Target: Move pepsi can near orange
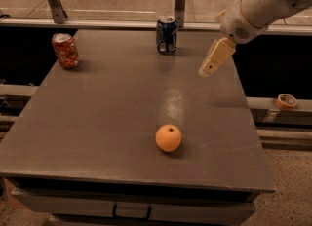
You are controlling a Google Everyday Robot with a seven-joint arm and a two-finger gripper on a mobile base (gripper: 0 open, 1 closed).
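Observation:
The pepsi can [166, 34], dark blue with a silver top, stands upright at the far middle edge of the dark table [97, 122]. The orange [168, 138] sits near the table's front middle, well apart from the can. My gripper [212, 63] hangs above the table's right side, to the right of the can and lower in the frame, reaching in from the white arm [263, 3] at the upper right. It holds nothing that I can see.
A dented red soda can [65, 50] stands at the table's far left. A roll of tape [285, 101] lies on a ledge off the right edge. A rail with metal posts runs behind the table.

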